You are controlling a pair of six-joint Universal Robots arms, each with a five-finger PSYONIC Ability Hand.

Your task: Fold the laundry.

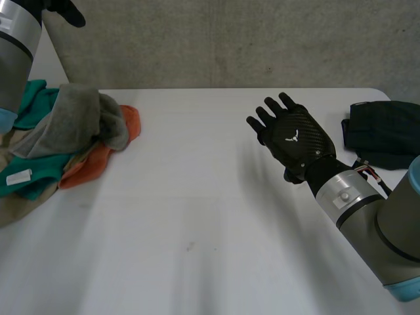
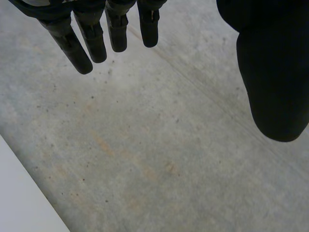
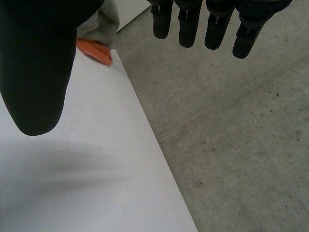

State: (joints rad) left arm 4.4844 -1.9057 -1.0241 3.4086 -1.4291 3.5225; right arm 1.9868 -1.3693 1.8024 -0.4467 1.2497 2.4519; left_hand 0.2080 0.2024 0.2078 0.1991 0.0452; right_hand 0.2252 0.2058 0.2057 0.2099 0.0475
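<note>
A heap of laundry lies at the table's left edge: a grey cloth [image 1: 79,118] on top, an orange cloth [image 1: 105,154] under it, teal cloth [image 1: 33,105] and a beige piece [image 1: 20,203] below. A dark folded garment [image 1: 384,134] rests at the far right. My right hand [image 1: 292,138] hovers over the table's right half, fingers straight and spread, holding nothing. In the right wrist view its fingers [image 3: 207,24] are straight, with the orange cloth [image 3: 94,50] beyond the thumb. My left hand [image 1: 65,10] is raised beyond the table's far left edge, its fingers [image 2: 89,41] straight over the floor.
The white table [image 1: 197,216] stretches bare between the heap and the dark garment. Concrete floor [image 1: 230,46] lies past the far edge. The table's edge [image 3: 145,130] runs under my right hand, and a table corner [image 2: 19,203] lies below my left.
</note>
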